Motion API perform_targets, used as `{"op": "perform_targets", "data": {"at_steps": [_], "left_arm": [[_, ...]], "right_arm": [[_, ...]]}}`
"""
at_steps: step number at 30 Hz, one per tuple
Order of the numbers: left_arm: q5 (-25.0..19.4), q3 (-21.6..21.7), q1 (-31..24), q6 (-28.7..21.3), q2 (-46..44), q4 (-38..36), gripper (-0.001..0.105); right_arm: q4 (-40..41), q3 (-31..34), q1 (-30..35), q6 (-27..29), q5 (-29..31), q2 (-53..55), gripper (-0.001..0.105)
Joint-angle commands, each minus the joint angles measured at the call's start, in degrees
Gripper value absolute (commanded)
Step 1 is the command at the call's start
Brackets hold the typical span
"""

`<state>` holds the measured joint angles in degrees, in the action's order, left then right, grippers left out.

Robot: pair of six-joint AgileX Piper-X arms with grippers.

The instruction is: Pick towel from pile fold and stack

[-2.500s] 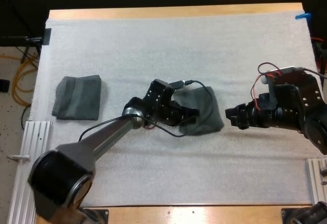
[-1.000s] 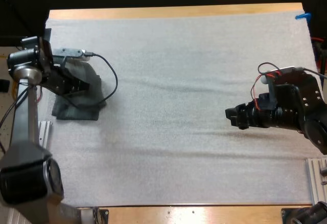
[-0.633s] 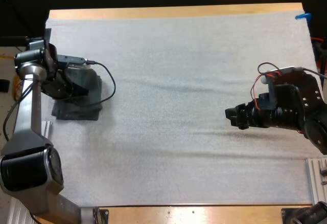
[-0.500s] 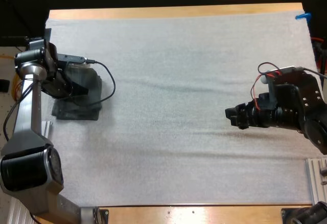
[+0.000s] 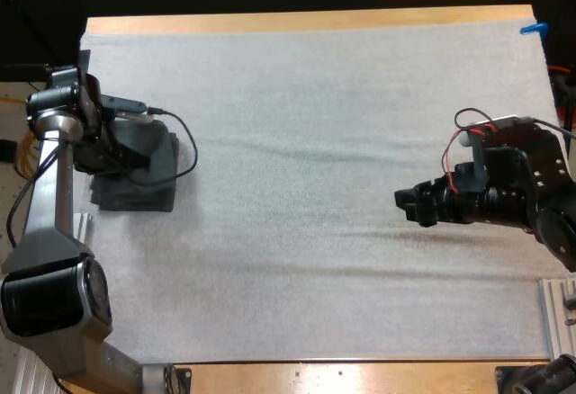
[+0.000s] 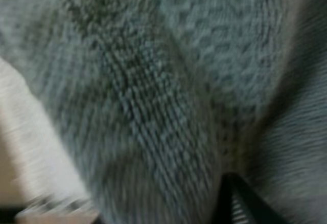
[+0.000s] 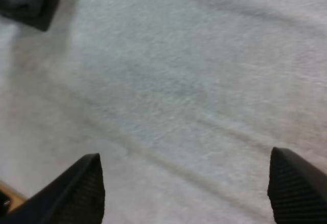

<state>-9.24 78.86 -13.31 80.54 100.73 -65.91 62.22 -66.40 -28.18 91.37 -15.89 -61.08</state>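
Towel [image 6: 153, 106]: I carried it from mat [image 5: 315, 97] centre onto stack [image 5: 135, 194]; stacking near done.
Left gripper [image 5: 129, 153]: at towel, grip cannot tell.
Right gripper [image 5: 402, 207]: idle, jaws apart.

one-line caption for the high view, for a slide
Left gripper at the folded towel stack, right gripper open over the white mat.

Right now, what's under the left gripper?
A folded dark grey-green towel stack on the white mat. The left gripper covers its top, so the towel count is hidden.
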Motion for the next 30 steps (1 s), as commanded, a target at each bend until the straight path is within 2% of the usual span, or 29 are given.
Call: {"op": "perform_targets", "data": {"at_steps": [1,9,10,15,18,25,30], "left_arm": [[-3.83,0.15,0.1,0.61,-0.76,0.01,0.035],[-3.74,0.15,0.1,1.15,-6.93,2.34,0.035],[-3.03,0.15,0.1,1.37,-7.52,2.15,0.035],[7.09,0.13,0.1,4.58,-9.01,-0.91,0.035],[11.21,-0.69,-0.04,5.98,-7.93,-0.41,0.035],[14.9,-3.14,-0.04,8.11,-2.82,0.41,0.035],[15.03,-3.38,-0.04,8.38,2.78,1.54,0.035]], "right_arm": [[-0.93,-0.11,-0.05,0.52,-2.21,-0.01,0.065],[-6.93,-0.11,-0.05,0.15,-11.09,-0.01,0.065],[-7.29,-0.11,-0.05,0.08,-11.49,-0.01,0.065],[-8.11,-0.11,-0.05,0.07,-12.49,-0.01,0.065],[-8.11,-0.11,-0.05,0.07,-12.68,-0.01,0.065],[-10.2,-0.11,-0.05,0.07,-15.94,-0.01,0.065],[-12.59,-0.11,-0.05,-0.35,-19.59,-0.01,0.065]]}}
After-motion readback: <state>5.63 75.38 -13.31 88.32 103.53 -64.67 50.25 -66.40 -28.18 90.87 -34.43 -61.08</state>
